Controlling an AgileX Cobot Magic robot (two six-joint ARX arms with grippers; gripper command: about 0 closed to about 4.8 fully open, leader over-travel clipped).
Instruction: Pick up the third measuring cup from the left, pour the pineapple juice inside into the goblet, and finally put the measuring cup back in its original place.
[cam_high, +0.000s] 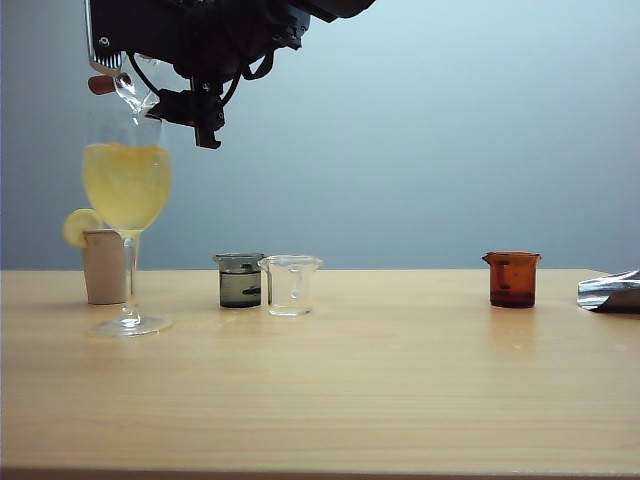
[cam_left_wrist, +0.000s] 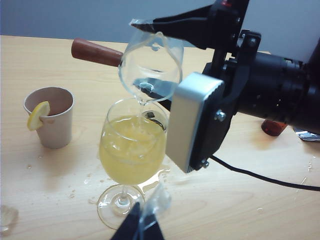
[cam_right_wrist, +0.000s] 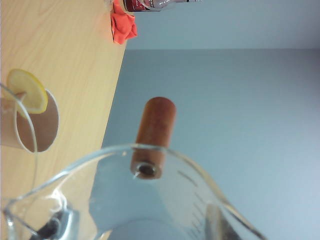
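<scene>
Right gripper (cam_left_wrist: 150, 55) high over the surface's left end, clamped on the third measuring cup (cam_left_wrist: 150, 65), which is tipped far over with its lip just above the goblet (cam_left_wrist: 132, 155); a reddish-brown wooden handle (cam_left_wrist: 96, 52) sticks out from the cup's side. Cup looks all but empty; the pineapple juice (cam_high: 126, 185) fills most of the goblet's bowl. Left gripper (cam_left_wrist: 141, 227) shows only as dark fingertips at the frame edge near the goblet's foot; it is closed, holding nothing. Judgement: the pour is at or near its end. Next comes righting the cup, lifting clear of the rim, and carrying it to the open gap on the surface (cam_high: 400, 380) between the clear beaker (cam_high: 290, 285) and the amber beaker (cam_high: 512, 279). Nearby: beige cup with lemon slice (cam_high: 103, 262) just behind the goblet, smoky-grey beaker (cam_high: 240, 280) touching the clear one. The tall goblet is the main thing to avoid knocking; splashes lie around its foot.
</scene>
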